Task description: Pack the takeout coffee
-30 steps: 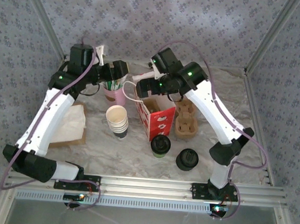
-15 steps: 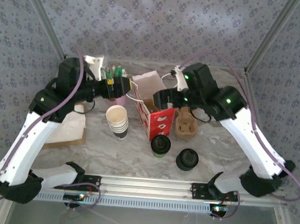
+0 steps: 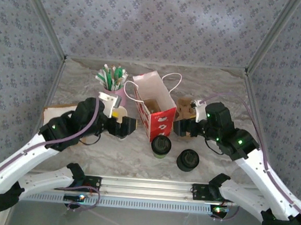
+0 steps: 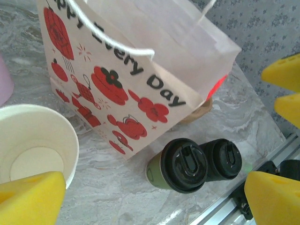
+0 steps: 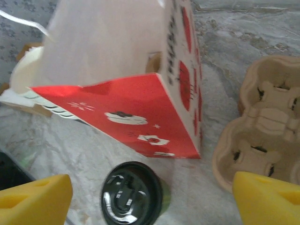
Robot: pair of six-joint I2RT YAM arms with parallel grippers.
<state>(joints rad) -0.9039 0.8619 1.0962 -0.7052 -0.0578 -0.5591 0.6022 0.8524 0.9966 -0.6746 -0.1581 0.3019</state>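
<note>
The takeout coffee (image 3: 161, 145) is a small green-sided cup with a black lid, standing upright just in front of the red-and-white paper bag (image 3: 153, 106). My left gripper (image 3: 130, 126) hovers open to the left of the bag, over the stacked white cups (image 4: 33, 150). In the left wrist view the coffee (image 4: 180, 166) lies ahead between the open jaws of my left gripper (image 4: 150, 199). My right gripper (image 3: 179, 128) is open to the right of the bag, a little above and behind the coffee (image 5: 131, 194). Nothing is held.
A squat pile of black lids (image 3: 187, 159) sits right beside the coffee. A brown cardboard cup carrier (image 5: 262, 126) lies right of the bag. A pink cup of straws (image 3: 112, 88) stands behind, and white napkins (image 3: 54, 111) lie at the left.
Both arms have swung from the back of the table toward the front and lowered. The left gripper left the straw cup; the right came off the bag's top edge.
</note>
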